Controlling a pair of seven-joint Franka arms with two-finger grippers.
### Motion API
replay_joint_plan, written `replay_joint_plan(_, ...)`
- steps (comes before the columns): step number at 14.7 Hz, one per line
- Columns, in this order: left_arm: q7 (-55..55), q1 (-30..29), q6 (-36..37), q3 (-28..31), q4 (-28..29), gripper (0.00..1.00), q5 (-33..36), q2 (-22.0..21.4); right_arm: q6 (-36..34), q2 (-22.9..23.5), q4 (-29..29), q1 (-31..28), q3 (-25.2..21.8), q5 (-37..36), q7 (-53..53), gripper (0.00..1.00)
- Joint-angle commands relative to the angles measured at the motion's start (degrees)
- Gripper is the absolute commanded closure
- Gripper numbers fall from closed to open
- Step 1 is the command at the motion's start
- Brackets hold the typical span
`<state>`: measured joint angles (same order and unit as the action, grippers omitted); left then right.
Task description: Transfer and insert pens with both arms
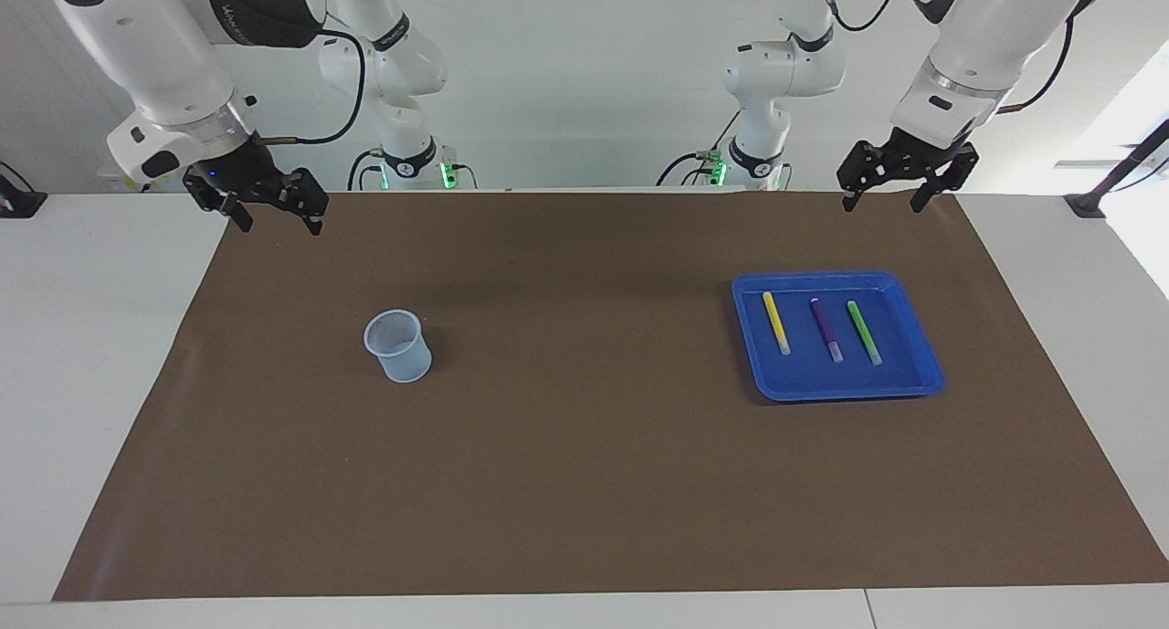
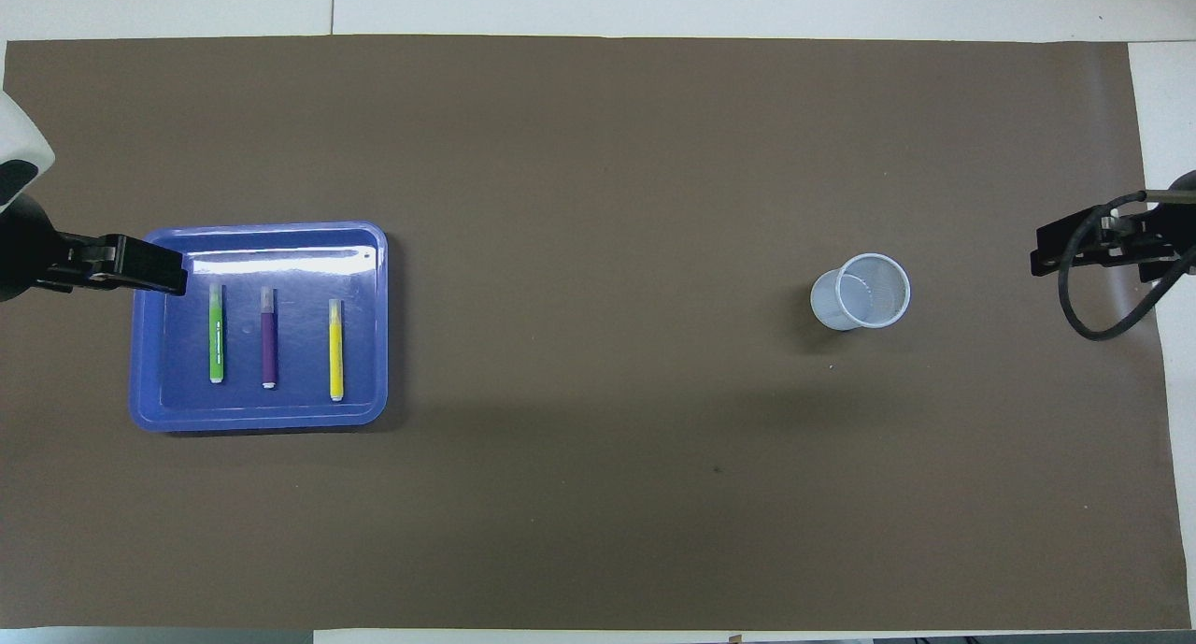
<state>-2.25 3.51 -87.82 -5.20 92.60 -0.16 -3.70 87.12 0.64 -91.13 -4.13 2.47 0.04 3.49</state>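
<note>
Brown paper [image 1: 584, 483] covers the table; three pens [image 1: 827, 330] lie side by side in a blue tray [image 1: 922, 373] at the left arm's end, easy to pick. Probably for handover, a mesh cup [image 1: 399, 346] stands upright toward the right arm's end. Left gripper [image 1: 900, 195] and right gripper [image 1: 274, 216] hang wide and empty over the paper's edge.

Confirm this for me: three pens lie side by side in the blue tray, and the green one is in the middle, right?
Not quite. The purple pen is in the middle of the tray; the green pen lies at one side, the yellow pen at the other. The overhead view shows it.
</note>
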Motion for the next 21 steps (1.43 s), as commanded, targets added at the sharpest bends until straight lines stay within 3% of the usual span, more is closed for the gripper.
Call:
replay_joint_plan(1,-0.1,0.8,0.0,0.7,0.7,0.00,-0.6,-0.8,0.3,-1.1,-1.2,-0.8,0.3,1.1,-1.5,0.00)
replay_joint_plan(21,-0.3,0.4,-0.1,0.4,1.0,0.00,-0.7,-0.9,0.3,-1.1,-1.2,-1.5,0.2,1.2,-1.6,0.00)
